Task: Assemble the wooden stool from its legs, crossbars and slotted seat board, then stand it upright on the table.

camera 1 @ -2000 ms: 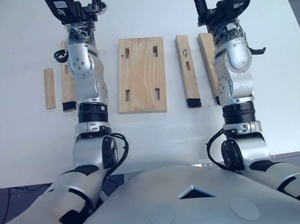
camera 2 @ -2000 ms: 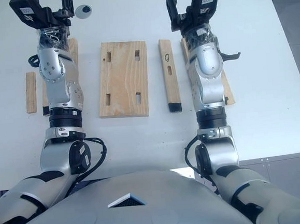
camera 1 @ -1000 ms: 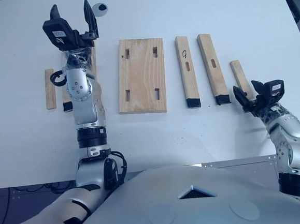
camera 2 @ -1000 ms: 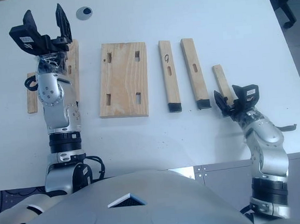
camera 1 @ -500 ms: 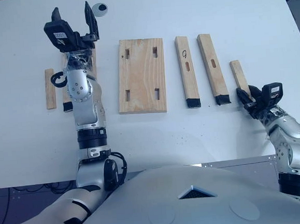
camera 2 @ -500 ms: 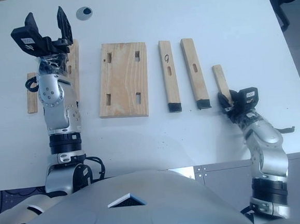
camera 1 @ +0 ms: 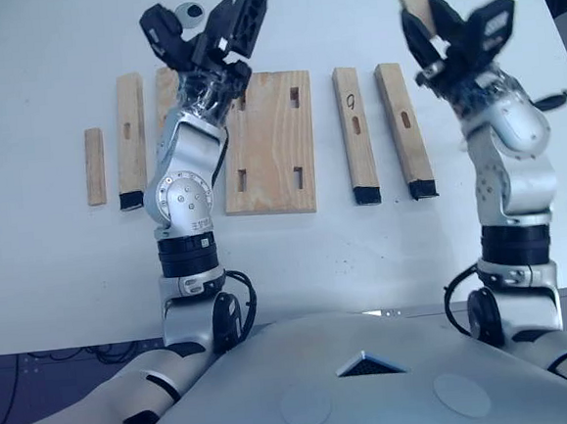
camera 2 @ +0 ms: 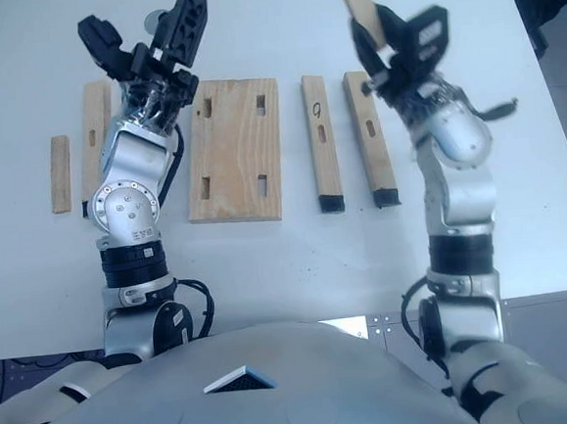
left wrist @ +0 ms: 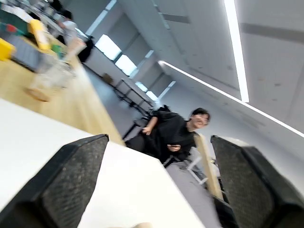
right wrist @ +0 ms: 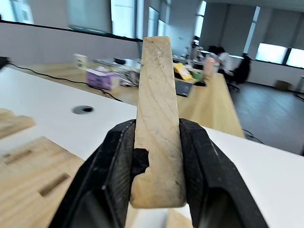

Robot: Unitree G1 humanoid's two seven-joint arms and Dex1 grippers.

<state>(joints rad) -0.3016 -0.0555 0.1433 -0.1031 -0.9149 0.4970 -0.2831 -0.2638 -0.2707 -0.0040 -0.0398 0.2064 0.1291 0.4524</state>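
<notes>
1. One short crossbar (camera 1: pixel 93 166) lies flat near the left edge of the table (camera 1: pixel 51 250), a plain pale strip with square ends.
2. Two legs lie just right of it. The slotted leg (camera 1: pixel 131 140) is a flat slat with an oblong slot through its middle and a dark cap on its near end. The second leg (camera 1: pixel 165 89) shows partly behind the left arm.
3. Above the far left corner of the seat board (camera 1: pixel 270 142) hangs the left gripper (camera 1: pixel 209 19). Its fingers are spread wide and it grasps nothing.
4. At the table's middle the seat board lies flat. It is a pale rectangle with visible grain and four small slots, one near each corner.
5. Right of the board lie two more legs side by side, near each other but apart. The marked leg (camera 1: pixel 354 133) carries a pen mark, and the outer leg (camera 1: pixel 402 129) has none. Both have the same oblong slot and dark cap.
6. Over the table's far right side the right gripper (camera 1: pixel 451 30) is raised and clenched on the held crossbar (right wrist: pixel 159 95). The bar stands up out of the dark fingers, and a small notch shows at its gripped end.
7. The step in hand looks like passing this bar to the left gripper. To do it well:
   - Keep the grip square so the bar cannot twist.
   - Line the free end up with the gap between the left fingers.
   - Steady the bar with the right gripper.
   - Let go only once the left fingers have closed, because the bar is likely to fall if it is freed too early.
</notes>
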